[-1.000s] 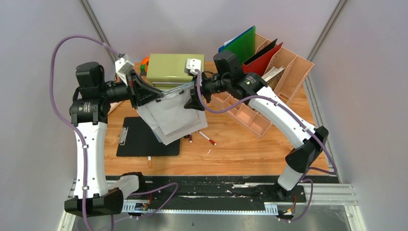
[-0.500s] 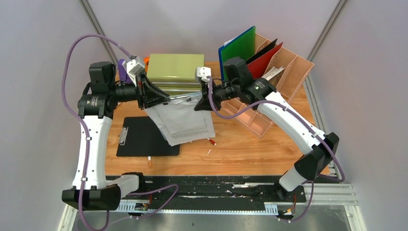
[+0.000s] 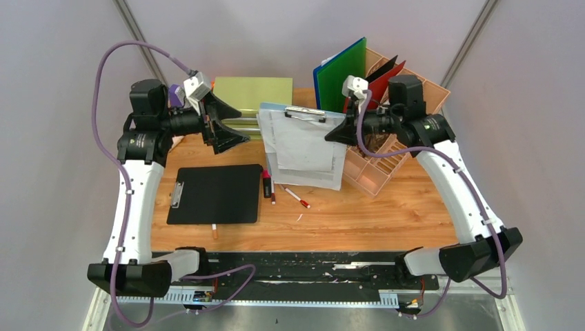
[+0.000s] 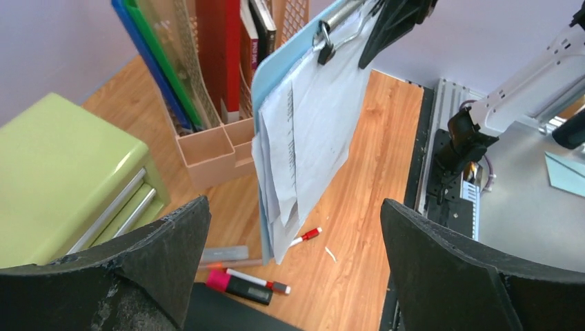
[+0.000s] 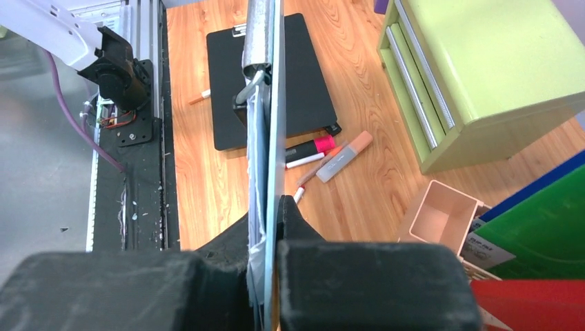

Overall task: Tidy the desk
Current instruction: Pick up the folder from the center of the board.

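Here, right claw clenched on blue clipboard, left claw released, organizer holding folders, perhaps books.

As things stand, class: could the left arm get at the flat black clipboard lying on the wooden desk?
Probably yes: the left gripper hangs open and empty near the flat black clipboard, and nothing lies on it.
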Tool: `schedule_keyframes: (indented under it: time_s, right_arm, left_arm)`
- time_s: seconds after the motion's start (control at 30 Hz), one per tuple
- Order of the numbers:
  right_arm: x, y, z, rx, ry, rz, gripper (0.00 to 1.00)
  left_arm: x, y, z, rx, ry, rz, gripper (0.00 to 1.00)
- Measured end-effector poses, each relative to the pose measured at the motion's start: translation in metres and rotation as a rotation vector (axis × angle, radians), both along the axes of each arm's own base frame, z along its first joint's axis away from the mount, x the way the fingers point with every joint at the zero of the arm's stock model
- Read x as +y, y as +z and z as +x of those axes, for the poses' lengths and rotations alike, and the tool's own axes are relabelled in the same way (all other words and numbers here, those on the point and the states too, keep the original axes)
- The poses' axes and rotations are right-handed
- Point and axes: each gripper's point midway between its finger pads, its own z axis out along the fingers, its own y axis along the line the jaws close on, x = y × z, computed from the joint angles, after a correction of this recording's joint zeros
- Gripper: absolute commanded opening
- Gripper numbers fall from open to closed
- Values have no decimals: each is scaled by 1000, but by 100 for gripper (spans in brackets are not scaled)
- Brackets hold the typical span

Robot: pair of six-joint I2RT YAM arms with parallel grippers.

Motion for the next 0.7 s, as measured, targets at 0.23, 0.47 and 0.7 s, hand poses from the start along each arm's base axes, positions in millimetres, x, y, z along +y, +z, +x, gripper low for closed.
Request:
schedule_keyframes:
  time_s: [0.23, 0.47, 0.7]
  right_arm:
    - [-23, 14, -18, -18, -2, 39, 0]
    - [-30, 18, -31, 15, 30, 71, 0]
    - [-37, 10, -32, 60, 23, 75, 0]
  left_arm:
    - [-42, -8, -6, -56, -126, 35, 100]
    - [-80, -19, -2, -98, -204, 61, 99]
    - [-111, -23, 4, -111, -286, 55, 69]
